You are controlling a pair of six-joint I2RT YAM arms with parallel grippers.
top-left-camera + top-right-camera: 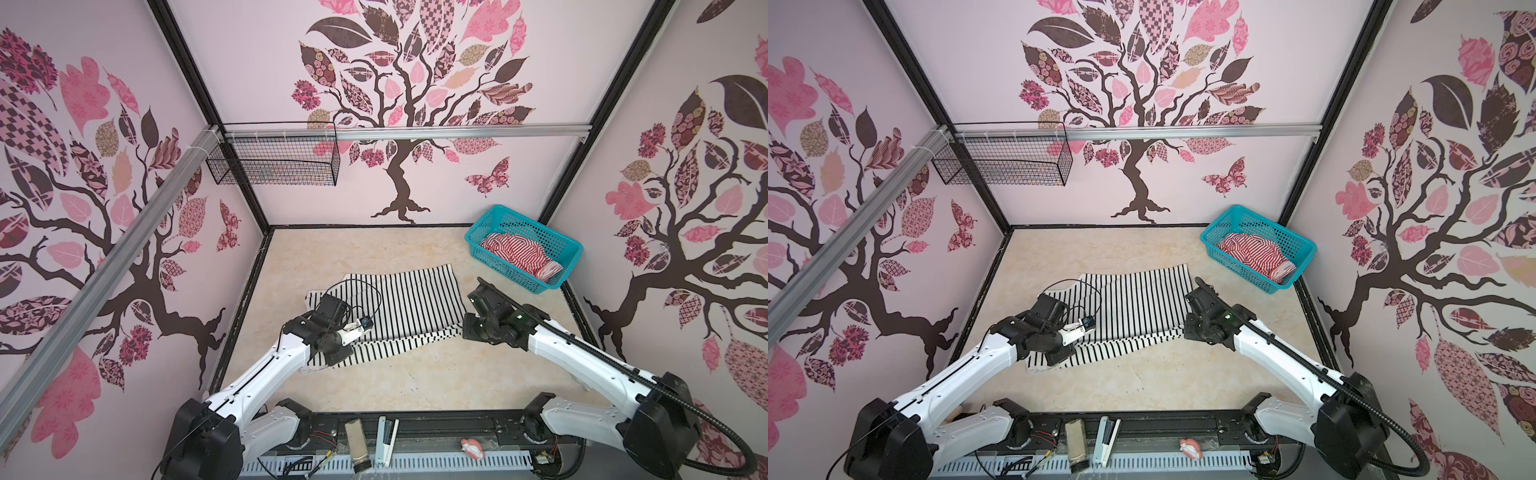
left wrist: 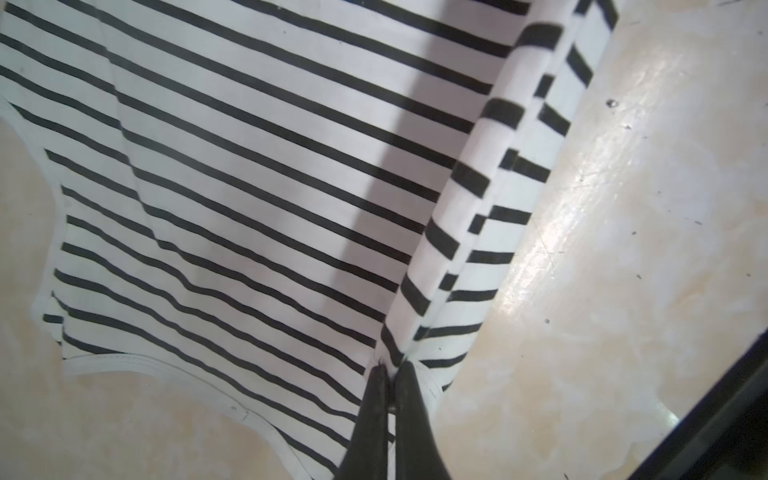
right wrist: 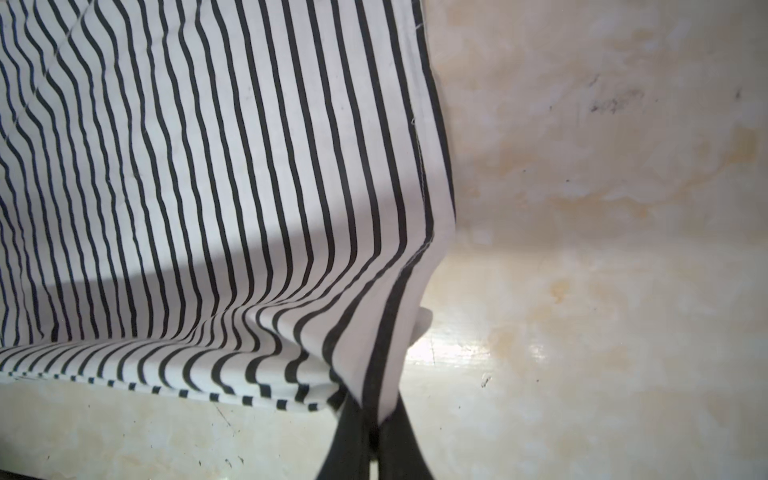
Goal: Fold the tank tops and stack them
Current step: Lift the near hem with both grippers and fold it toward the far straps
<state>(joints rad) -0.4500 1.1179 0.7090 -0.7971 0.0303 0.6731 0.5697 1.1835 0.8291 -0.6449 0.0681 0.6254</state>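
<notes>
**Left gripper and right gripper both clamping the striped top**

Left gripper is biting down on a bunched fold of the black-and-white tank top. Its fingers are pressing together with cloth squeezed between the tips, as the left wrist view shows. Right gripper is doing the same at the hem corner, jaws closed on a pinch of fabric in the right wrist view.

In both top views the fingertips are hiding under the dark wrist housings, so the grips are showing only from the wrist cameras. Those views are cutting the fingers off at the frame edge.

That top is lying mid-table with its near edge doubled over, and the left arm is covering its near left part. The red-and-white tank top is sitting crumpled in the teal basket at the far right corner, its shape hard to make out.
</notes>
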